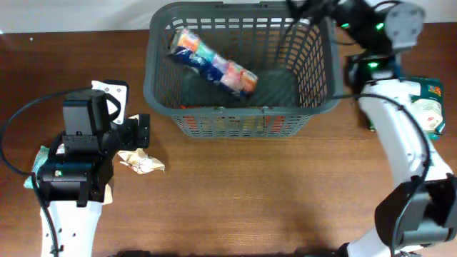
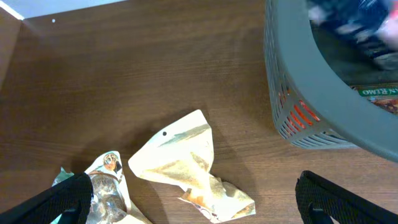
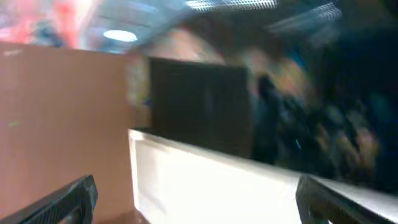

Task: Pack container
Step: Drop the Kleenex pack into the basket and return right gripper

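The dark grey basket stands at the table's far middle, and its corner shows in the left wrist view. A colourful packet lies inside it. My left gripper is open and hangs over a crumpled cream packet, which lies between its fingers on the table. A second crumpled packet lies by the left finger. My right gripper is raised high above the table. It is open and empty in the blurred right wrist view.
A green packet lies on the table to the right of the basket, partly under my right arm. A teal packet edge shows under my left arm. Orange packets show through the basket's front slots.
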Available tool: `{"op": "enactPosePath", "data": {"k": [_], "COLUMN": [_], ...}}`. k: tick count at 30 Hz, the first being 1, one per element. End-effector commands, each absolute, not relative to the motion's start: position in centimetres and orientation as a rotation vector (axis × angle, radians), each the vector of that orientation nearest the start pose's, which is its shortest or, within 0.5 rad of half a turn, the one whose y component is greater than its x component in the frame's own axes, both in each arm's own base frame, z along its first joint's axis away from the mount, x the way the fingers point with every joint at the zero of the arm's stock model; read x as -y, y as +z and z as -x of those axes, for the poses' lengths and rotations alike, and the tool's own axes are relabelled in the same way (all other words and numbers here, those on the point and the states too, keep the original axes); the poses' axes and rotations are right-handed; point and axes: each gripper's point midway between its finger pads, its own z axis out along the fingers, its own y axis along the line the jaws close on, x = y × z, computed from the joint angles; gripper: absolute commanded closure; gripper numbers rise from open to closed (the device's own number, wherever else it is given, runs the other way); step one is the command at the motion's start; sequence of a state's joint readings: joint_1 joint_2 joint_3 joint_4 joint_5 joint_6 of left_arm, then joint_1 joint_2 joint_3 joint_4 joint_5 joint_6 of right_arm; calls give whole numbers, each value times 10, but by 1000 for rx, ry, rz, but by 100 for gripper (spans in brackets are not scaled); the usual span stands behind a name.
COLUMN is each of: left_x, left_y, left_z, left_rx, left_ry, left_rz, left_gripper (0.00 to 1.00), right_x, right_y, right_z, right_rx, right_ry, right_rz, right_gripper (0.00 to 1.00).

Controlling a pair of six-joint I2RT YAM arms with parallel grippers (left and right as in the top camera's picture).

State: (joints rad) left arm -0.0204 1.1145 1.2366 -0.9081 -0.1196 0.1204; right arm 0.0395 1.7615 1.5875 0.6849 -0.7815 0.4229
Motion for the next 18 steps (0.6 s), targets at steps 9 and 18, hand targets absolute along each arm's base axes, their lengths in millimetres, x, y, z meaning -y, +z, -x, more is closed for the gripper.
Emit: {"op": "enactPosePath", "data": {"k": [9,18], "left_x": [-11,-11], "left_y": [270,270], "left_z": [-315,-315], "left_rx": [-2346,-2346], "left_ry": [184,184], "left_rz": [-135,-135], "left_gripper": [1,1], "right_x": [36,165], "right_y": [359,204], "right_z": [-508,-410], "right_rx": [-1753,-2385], "right_ry": [882,467], "right_rz": [76,-390], "right_gripper": [1,1]}}
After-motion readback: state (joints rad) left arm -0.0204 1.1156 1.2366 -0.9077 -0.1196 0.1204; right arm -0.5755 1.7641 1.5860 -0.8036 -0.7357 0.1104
